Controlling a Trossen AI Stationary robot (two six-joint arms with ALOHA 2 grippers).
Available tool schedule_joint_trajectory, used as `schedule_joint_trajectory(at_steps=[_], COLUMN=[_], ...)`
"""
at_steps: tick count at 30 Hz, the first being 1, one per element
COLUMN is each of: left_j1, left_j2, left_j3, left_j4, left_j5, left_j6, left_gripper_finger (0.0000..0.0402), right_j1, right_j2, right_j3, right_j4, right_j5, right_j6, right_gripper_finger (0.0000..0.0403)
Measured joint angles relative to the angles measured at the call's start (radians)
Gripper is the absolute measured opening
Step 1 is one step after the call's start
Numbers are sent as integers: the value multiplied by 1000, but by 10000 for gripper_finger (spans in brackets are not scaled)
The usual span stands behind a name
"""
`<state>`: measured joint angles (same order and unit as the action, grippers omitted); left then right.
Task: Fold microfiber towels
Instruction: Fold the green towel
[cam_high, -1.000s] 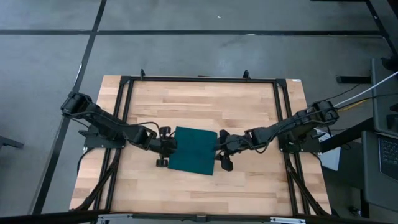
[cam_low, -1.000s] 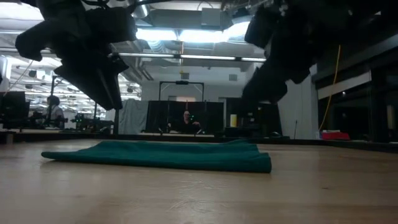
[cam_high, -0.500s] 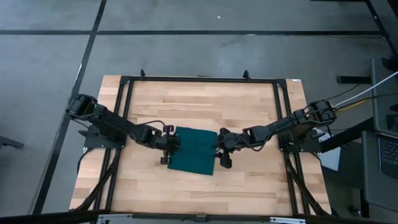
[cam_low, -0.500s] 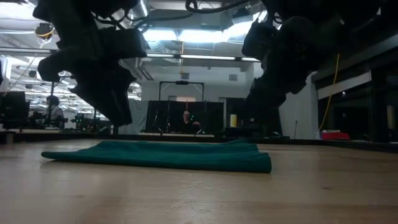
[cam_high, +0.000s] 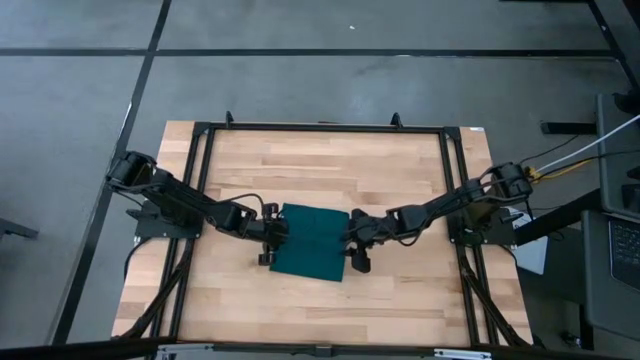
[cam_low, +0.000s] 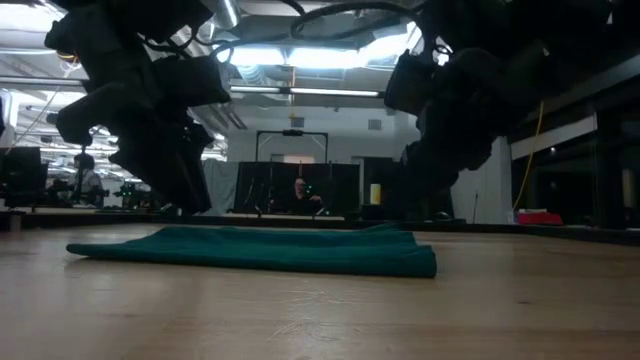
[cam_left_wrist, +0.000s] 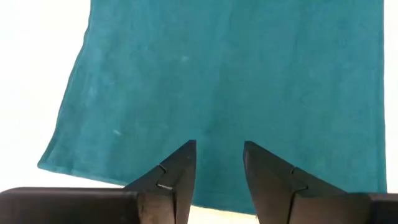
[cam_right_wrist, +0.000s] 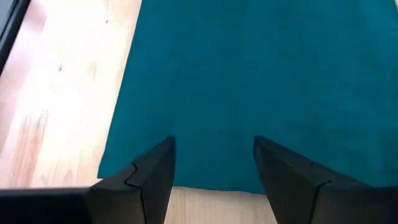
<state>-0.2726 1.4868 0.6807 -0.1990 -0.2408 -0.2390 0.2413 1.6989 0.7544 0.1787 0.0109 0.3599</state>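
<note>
The dark teal-green towel (cam_high: 311, 243) lies flat on the wooden table (cam_high: 320, 165), near its middle; in the low view (cam_low: 260, 250) it is a low flat layer. No white tag shows. My left gripper (cam_left_wrist: 219, 155) is open and stands over the towel's left edge, its fingertips above the cloth (cam_left_wrist: 236, 74). My right gripper (cam_right_wrist: 213, 152) is open and stands over the towel's right edge (cam_right_wrist: 205, 180). In the high view the left gripper (cam_high: 272, 240) and the right gripper (cam_high: 352, 243) flank the towel. No frame shows either one touching it.
A black metal frame (cam_high: 320, 128) runs around the table top. The arm bases stand at the left edge (cam_high: 150, 215) and right edge (cam_high: 485, 215). Bare wood lies on the far side (cam_high: 320, 170) and near side (cam_high: 320, 305) of the towel. A person (cam_low: 300, 192) sits far behind the table.
Both grippers have come down toward the table. The left one has gone a little toward the table's right edge and the right one toward the left edge, so both now reach over the towel's edges. The towel has stayed where it was.
</note>
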Motion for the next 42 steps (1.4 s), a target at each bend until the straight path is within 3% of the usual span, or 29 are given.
schedule_joint_trajectory(at_steps=[30,42], left_j1=[27,27], left_j2=[2,136], left_j3=[-20,-17], left_j4=[21,143], left_j5=[19,36], left_j6=[35,34], left_gripper_finger=[129,129], right_j1=[-15,-15], right_j2=[92,92], right_j3=[0,0], right_j4=[90,73], right_j5=[5,7], right_j6=[22,21], right_gripper_finger=[212,207])
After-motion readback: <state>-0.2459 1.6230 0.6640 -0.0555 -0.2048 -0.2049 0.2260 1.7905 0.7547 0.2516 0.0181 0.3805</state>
